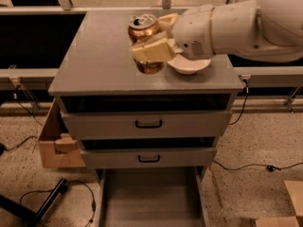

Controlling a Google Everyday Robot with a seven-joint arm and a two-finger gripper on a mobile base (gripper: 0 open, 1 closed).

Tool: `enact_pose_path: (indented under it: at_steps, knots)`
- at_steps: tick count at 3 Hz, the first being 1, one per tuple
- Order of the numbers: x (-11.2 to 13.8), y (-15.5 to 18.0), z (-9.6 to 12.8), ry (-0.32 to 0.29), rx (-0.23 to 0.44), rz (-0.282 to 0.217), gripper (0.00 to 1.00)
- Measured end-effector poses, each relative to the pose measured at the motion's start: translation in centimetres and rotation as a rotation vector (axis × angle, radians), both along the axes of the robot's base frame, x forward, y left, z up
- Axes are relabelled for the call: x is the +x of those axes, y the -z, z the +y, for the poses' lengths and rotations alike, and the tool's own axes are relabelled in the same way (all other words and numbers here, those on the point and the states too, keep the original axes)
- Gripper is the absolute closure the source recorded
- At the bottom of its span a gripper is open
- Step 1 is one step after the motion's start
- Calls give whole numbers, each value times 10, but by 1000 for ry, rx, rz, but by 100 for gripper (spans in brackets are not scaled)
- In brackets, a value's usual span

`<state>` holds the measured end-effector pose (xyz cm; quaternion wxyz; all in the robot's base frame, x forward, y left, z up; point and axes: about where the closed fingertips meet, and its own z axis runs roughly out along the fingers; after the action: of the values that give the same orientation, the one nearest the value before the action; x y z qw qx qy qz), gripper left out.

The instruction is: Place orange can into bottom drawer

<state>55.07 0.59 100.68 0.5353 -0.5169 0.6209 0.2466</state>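
Pincer [149, 36] sat over the table [99, 65] near its front centre, arm coming in from the R, one finger in front of the orange can [144, 28] and one behind it, clamped on it. The can's base was off the table. Bowl [189, 66] on the table just R of the can, partly under the arm. Below the table top: two upper drawers [149, 123] stacked, then the bottom drawer [151, 197] pulled out toward the front. Cardboard box [53, 148] on the floor, L of the cabinet.
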Motion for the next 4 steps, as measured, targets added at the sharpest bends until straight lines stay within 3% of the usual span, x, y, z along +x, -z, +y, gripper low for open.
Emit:
enact_pose_path:
  at_steps: [1, 2, 3, 4]
  knots:
    - [-52, -2, -42, 78, -56, -33, 100]
    - [-85, 34, -89, 148, -135, -31, 100]
    - [-100, 89, -122, 193, -184, -9, 100]
    - [-102, 137, -139, 219, -167, 10, 100]
